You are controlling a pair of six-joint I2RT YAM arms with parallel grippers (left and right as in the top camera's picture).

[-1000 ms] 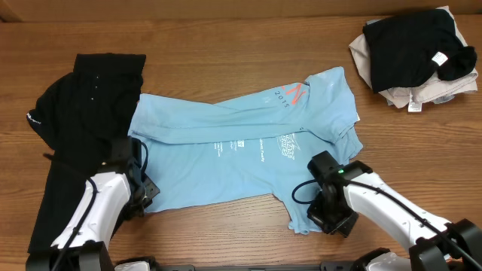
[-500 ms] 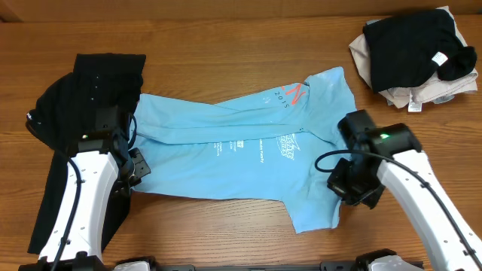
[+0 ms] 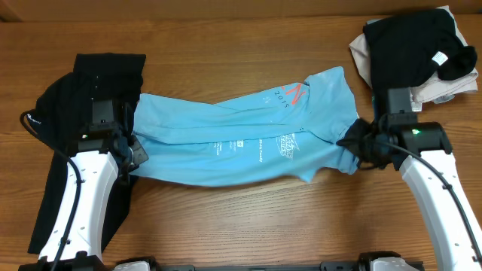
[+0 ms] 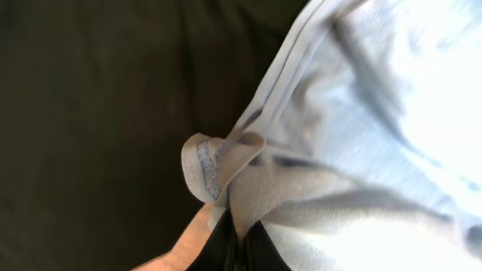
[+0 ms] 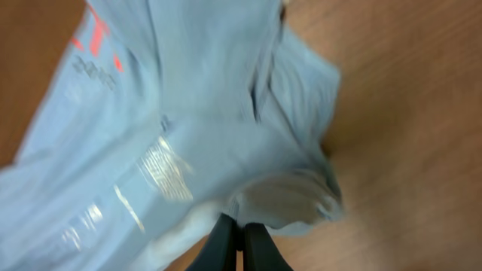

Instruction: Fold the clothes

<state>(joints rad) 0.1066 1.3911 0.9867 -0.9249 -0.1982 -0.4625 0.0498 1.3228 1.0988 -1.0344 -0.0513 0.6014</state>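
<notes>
The clothes are a light blue T-shirt [image 3: 241, 139] with white lettering and a pink-red mark, stretched across the middle of the table. My left gripper [image 3: 134, 153] is shut on the shirt's left hem; in the left wrist view the hem [image 4: 215, 162] bunches just above the closed fingertips of that gripper [image 4: 239, 226]. My right gripper [image 3: 354, 144] is shut on the shirt's right edge. In the right wrist view a gathered fold [image 5: 290, 199] sits at the tips of that gripper [image 5: 242, 226], and the shirt's print [image 5: 158, 169] shows blurred to the left.
A black garment [image 3: 71, 113] lies at the left under my left arm and fills the left part of the left wrist view [image 4: 90, 113]. A pile with a black piece on beige cloth [image 3: 414, 49] sits at the back right. Bare wooden table [image 3: 241, 218] lies in front of the shirt.
Both grippers have carried the shirt's near edge away from the front of the table, towards the back. The lower part that hung towards the front is now held up in the air.
</notes>
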